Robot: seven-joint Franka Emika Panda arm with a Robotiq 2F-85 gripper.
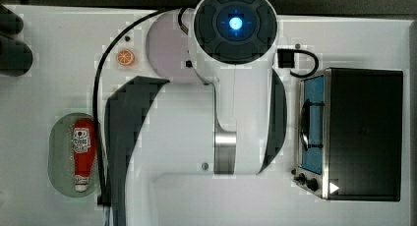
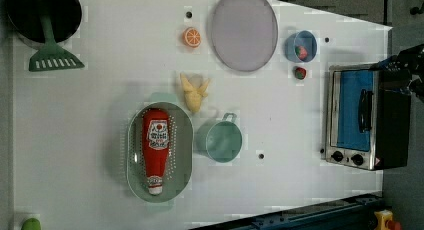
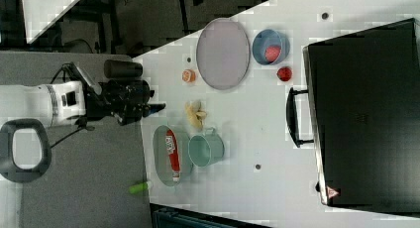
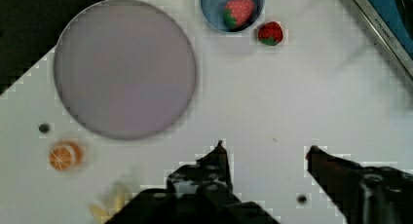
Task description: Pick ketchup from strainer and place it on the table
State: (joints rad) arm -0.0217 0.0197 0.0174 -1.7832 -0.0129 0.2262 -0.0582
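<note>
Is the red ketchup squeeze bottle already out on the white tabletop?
No, the red ketchup squeeze bottle lies inside the pale green oval plastic strainer in the left view.

No wording is legible; the ketchup (image 2: 156, 149) in the strainer (image 2: 186, 140) carries a white label with unreadable print.

Grey floor (image 3: 84, 198) at the right view's left, dark shadowed area beyond — a second white surface (image 3: 49, 7) at its far-left corner, even overhead light.
</note>
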